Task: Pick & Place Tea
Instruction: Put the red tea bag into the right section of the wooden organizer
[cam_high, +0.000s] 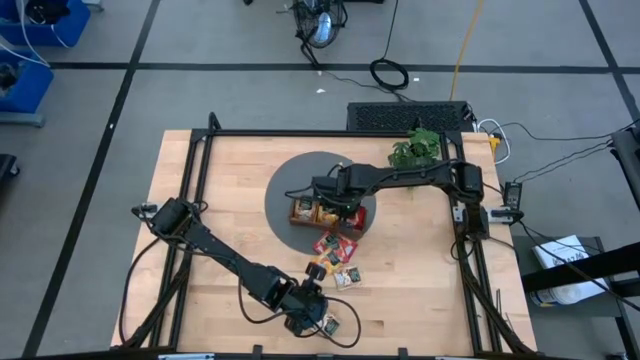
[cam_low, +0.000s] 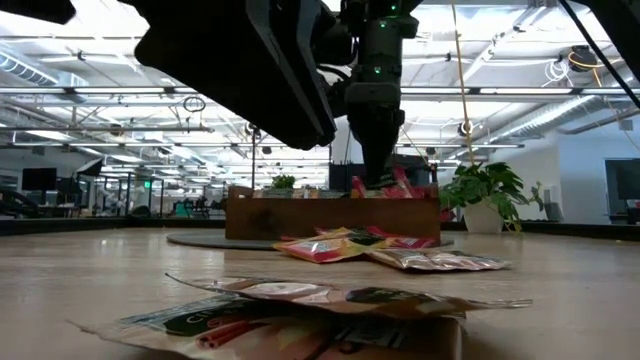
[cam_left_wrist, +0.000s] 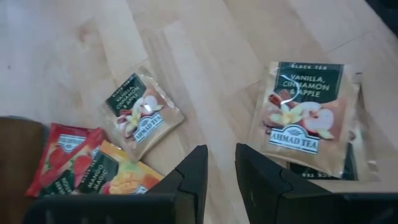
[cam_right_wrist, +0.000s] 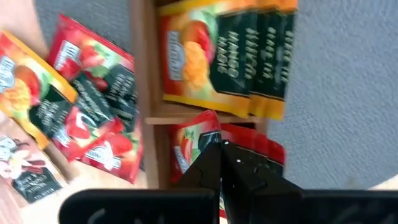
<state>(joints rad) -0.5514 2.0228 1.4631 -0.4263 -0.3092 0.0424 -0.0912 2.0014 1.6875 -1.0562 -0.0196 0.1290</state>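
Left gripper (cam_high: 312, 306) hung low over the near edge of the wooden table (cam_high: 200, 200), fingers a little apart with nothing between them, bare wood showing in the gap in its wrist view. Likely reason for the pose: it sat between two vanilla, cinnamon and apple sachets, one (cam_left_wrist: 144, 115) lying tilted toward the pile, the other (cam_left_wrist: 306, 115) resting on top of a further sachet, so either was within reach for a pick. Beside the first lay a red strawberry sachet (cam_left_wrist: 62, 155) and a mango sachet (cam_left_wrist: 118, 177), overlapping. Further right, the loose pile of sachets (cam_high: 335, 255) lay spread between the two arms, near the tray and partly off the grey round mat (cam_high: 290, 185). Right gripper (cam_right_wrist: 222, 163) was down in the wooden tray (cam_high: 305, 212), fingers pressed together, tip among upright red sachets (cam_right_wrist: 186, 146) in one compartment; whether it pinched one I could not tell. Mango sachets (cam_right_wrist: 224, 59) stood filed in the neighbouring compartment, which suggested sorting by flavour. The wrist views gave labels and compartment contents; the high view gave the layout of both arms, the tray with sachets in its compartments, the loose pile, the mat and the potted plant (cam_high: 415, 148) behind; the low view showed sachets standing proud of the tray rim (cam_low: 330, 200).
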